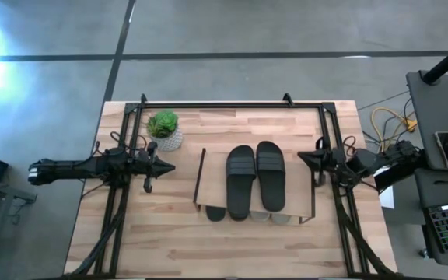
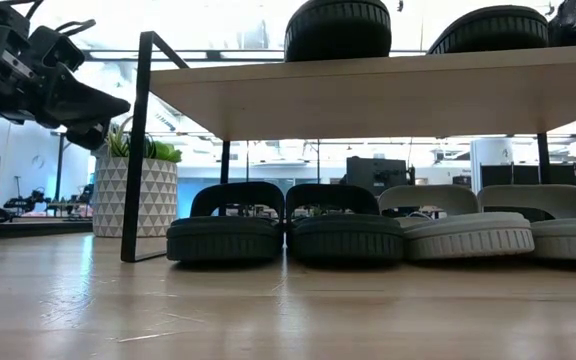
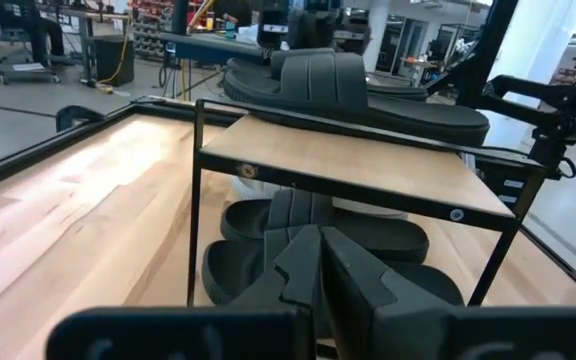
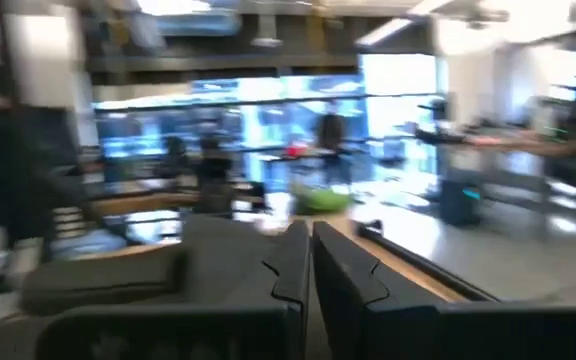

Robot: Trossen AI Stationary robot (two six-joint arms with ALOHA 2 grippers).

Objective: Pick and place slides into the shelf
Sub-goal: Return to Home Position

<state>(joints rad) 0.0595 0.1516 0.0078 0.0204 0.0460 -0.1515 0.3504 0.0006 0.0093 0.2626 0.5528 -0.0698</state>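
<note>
The left gripper [image 1: 169, 166], fingers pressed together on nothing, hovers at the shelf's nine o'clock. At its twelve stands a spiky plant [image 1: 164, 124] in a white faceted pot. The shelf [image 1: 212, 180], a pale plank on a thin black frame, carries two ribbed black slides [image 1: 239, 180]. Beneath it sit two dark slides [image 2: 225, 228], then two grey slides [image 2: 465, 228]. The right gripper [image 1: 301, 158], likewise closed and empty, hangs at three o'clock.
</note>
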